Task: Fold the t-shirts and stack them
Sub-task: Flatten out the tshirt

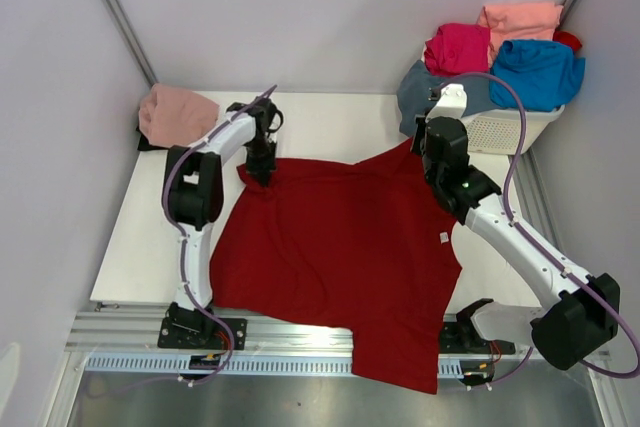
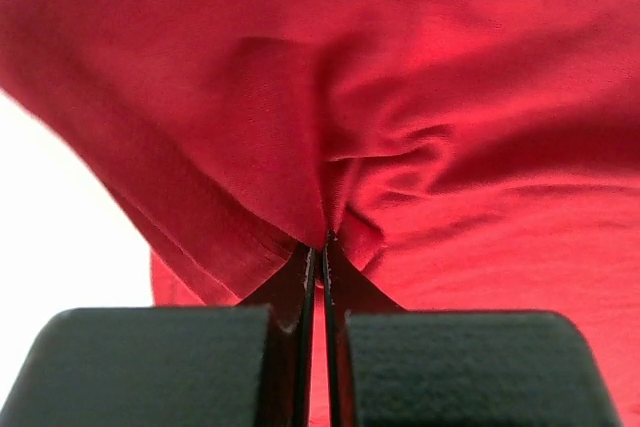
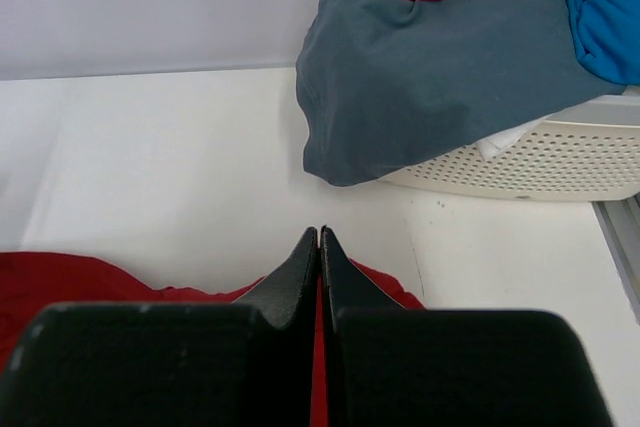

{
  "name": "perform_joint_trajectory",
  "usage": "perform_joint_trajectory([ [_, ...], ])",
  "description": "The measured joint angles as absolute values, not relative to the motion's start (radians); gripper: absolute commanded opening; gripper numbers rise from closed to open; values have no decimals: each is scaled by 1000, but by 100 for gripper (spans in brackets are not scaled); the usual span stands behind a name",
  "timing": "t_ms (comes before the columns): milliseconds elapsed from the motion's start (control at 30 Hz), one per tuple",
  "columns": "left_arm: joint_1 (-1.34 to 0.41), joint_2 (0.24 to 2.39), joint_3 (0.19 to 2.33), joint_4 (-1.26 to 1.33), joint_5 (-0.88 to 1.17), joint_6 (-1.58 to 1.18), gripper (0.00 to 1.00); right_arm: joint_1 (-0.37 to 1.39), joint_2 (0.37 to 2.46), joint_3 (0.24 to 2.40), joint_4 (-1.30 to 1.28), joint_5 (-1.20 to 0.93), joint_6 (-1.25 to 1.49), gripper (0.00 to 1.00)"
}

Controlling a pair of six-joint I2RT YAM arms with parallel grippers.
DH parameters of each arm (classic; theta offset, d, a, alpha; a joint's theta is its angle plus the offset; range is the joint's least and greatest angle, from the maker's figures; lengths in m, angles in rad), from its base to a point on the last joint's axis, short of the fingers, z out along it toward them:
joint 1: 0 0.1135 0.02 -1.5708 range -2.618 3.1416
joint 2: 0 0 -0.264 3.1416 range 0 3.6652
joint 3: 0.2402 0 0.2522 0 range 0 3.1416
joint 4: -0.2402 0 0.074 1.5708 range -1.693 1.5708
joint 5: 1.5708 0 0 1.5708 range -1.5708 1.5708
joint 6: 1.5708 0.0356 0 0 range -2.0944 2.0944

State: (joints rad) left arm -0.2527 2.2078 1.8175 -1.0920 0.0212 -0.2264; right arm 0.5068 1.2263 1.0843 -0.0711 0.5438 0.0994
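You have the dark red t-shirt (image 1: pixel 340 247) pinched at two far corners, and that hold explains how it lies. It is partly lifted off the table (image 1: pixel 130 247) beside the white lattice basket (image 1: pixel 510 132), on the basket's left-arm side. A sleeve hangs over the table edge farthest from the basket's back wall.

Your left gripper (image 2: pixel 322 247) has its fingers pressed together on a bunch of red cloth at the corner well away from the basket. The fabric rises in a peak from the fingertips, with soft creases fanning out from the pinch. Your right gripper (image 3: pixel 319 237) is closed too, and a thin red strip shows between its fingers. It holds the corner just beside the basket's front. Holding both corners apart like this looks meant to keep the cloth taut for a fold.

The shirt is a matte knit, limp and heavy-draping, with a stitched hem band visible in the left wrist view. A slate grey-blue shirt (image 3: pixel 430 77) slumps over the basket's rim. The magenta (image 1: pixel 458 47), bright blue (image 1: pixel 540 72) and salmon (image 1: pixel 520 17) shirts are heaped inside the basket, crumpled. A dusty pink one (image 1: pixel 177 114) sits on the table's far corner, well apart from the basket. The basket itself is rigid perforated plastic.
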Motion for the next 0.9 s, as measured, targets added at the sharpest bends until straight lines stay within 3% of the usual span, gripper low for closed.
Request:
perform_joint_trajectory([
  [433, -465, 1700, 1424, -879, -31, -237, 1, 507, 1235, 1084, -70, 543, 94, 0],
  [500, -533, 1674, 1344, -881, -39, -248, 11, 507, 1240, 1084, -70, 543, 93, 0],
  [533, -568, 1673, 1300, -869, -29, -258, 45, 507, 1243, 1084, -70, 543, 93, 0],
  [600, -622, 1674, 1225, -864, 5, -276, 47, 507, 1252, 1084, -69, 543, 94, 0],
  [767, -689, 1657, 1098, -841, 126, -316, 43, 507, 1282, 1085, -70, 542, 94, 0],
  [900, -696, 1586, 1073, -823, 181, -343, 53, 507, 1291, 1085, -70, 541, 94, 0],
])
